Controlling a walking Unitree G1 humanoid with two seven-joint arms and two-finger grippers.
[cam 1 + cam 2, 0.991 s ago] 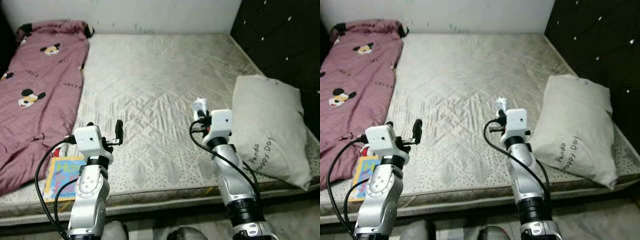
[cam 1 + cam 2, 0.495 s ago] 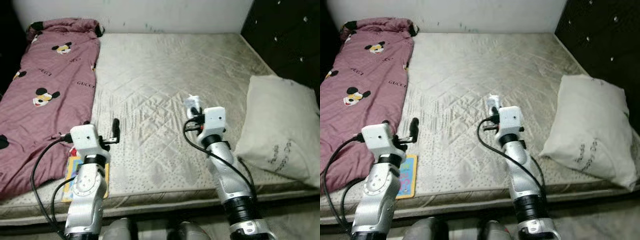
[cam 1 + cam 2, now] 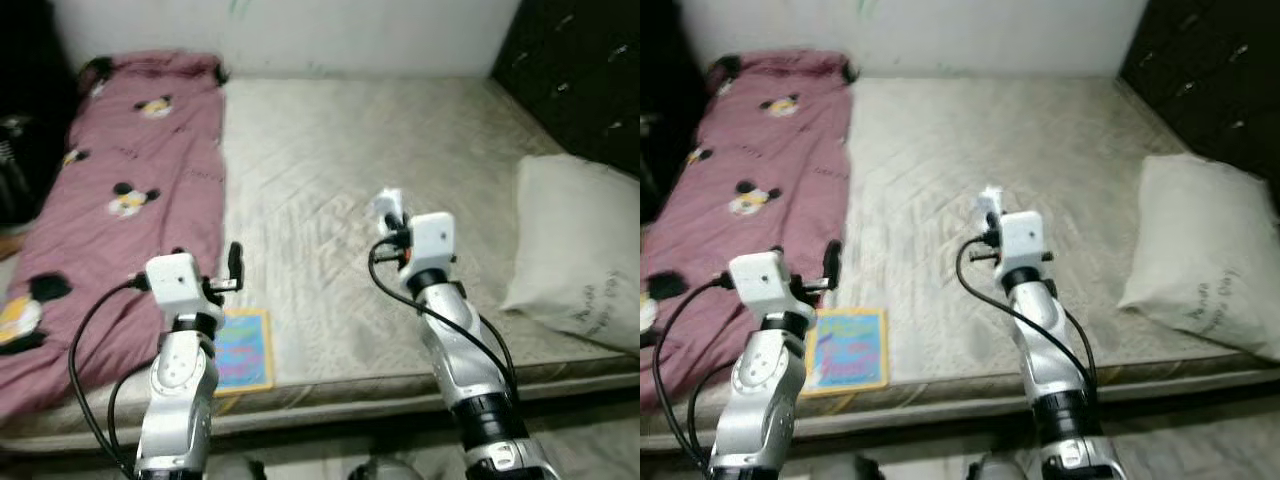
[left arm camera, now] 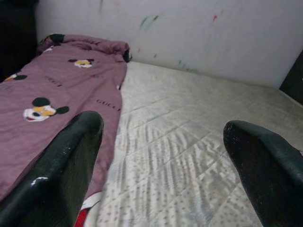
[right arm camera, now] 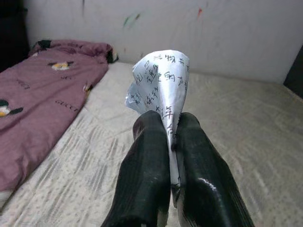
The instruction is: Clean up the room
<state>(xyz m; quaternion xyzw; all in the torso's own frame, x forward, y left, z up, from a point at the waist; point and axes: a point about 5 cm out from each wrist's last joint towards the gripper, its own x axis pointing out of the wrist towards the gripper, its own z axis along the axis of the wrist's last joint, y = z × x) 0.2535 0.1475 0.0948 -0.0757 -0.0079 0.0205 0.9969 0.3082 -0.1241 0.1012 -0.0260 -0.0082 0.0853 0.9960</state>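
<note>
Right tool [image 5: 171, 130] clamped on crumpled white paper [image 5: 161, 84] with handwriting.

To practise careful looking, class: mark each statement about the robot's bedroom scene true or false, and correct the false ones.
1. The right gripper is shut on a crumpled white paper with printed characters. True.
2. The left gripper holds the colourful picture book. False: it is open and holds nothing; the book lies on the mattress edge.
3. The maroon cartoon-mouse blanket lies on the bed's left side. True.
4. The off-white pillow lies on top of the blanket. False: it lies on the bed's right side, apart from it.
</note>
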